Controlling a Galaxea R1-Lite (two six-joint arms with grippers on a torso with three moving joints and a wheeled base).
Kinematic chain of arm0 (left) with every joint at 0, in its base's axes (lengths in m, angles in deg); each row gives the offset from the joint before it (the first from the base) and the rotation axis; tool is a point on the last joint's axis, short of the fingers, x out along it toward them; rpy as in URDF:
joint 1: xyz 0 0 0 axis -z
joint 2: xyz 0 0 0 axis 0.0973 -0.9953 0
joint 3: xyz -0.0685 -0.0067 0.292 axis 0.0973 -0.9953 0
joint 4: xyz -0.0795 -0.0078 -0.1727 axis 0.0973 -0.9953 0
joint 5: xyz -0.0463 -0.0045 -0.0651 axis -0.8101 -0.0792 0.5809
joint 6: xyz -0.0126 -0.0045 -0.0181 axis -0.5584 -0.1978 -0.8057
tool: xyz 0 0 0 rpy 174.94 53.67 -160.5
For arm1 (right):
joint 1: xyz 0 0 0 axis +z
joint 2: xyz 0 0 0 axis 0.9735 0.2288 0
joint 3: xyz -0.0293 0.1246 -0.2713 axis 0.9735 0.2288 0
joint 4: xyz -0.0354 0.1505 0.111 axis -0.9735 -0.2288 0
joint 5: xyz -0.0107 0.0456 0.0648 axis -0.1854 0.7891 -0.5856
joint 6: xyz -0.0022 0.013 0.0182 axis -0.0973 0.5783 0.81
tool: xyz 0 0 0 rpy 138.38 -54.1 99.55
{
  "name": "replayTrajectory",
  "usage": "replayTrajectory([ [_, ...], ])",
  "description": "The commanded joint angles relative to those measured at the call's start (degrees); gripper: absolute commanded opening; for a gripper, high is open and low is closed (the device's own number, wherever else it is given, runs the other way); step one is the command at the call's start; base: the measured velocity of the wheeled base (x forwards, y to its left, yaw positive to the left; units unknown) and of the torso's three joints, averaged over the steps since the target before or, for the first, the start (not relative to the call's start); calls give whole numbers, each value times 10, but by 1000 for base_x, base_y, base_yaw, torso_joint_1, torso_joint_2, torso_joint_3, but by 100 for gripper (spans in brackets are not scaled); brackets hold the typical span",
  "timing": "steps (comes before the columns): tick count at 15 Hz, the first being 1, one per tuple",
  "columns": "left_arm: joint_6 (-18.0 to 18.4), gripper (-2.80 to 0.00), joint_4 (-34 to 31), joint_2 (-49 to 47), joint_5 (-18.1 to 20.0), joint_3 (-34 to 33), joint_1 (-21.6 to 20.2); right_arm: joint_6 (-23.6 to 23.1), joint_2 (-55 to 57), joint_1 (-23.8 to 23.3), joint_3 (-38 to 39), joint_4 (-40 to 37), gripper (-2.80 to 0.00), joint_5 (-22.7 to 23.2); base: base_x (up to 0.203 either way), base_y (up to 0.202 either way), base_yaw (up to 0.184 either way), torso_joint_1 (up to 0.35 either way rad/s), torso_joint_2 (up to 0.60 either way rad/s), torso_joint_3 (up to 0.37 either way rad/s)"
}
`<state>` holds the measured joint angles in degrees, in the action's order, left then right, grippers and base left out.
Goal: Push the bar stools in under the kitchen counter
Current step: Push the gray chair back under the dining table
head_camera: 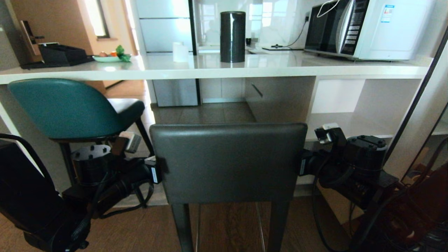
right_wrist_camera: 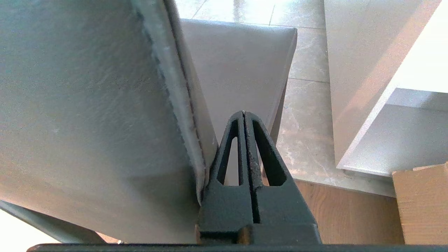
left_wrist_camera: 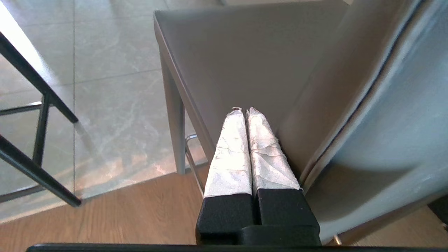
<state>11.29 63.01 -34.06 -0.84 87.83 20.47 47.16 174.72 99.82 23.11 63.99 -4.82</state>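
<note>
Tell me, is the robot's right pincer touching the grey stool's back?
Touching. In the right wrist view, the shut right pincer lies flush against the side edge of the grey stool's back, no gap showing.

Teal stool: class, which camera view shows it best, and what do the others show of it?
The head view: the teal stool shows its rounded back, seat and a leg, under the counter. The left wrist view catches only its thin black legs. The right wrist view shows none of it.
</note>
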Motion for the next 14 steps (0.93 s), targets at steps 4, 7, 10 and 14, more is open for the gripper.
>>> replayTrajectory([
  [4, 9, -280, 5, -33, -3, 22, -23, -2, 28, -8, -9, 17, -280, 2, 0, 0, 0, 0, 0, 0],
  [7, 9, -280, 5, -59, 6, 75, -33, -26, 47, -6, -41, 26, -280, 1, 0, 0, 0, 0, 0, 0],
  [10, 8, -280, 5, -59, 2, 84, 5, -26, 47, 2, -42, 26, -280, 6, 0, 0, 0, 0, 0, 0],
  [14, 8, -280, 5, -41, 0, 64, 57, -27, 48, 10, -42, 27, -280, 6, 0, 0, 0, 0, 0, 0],
])
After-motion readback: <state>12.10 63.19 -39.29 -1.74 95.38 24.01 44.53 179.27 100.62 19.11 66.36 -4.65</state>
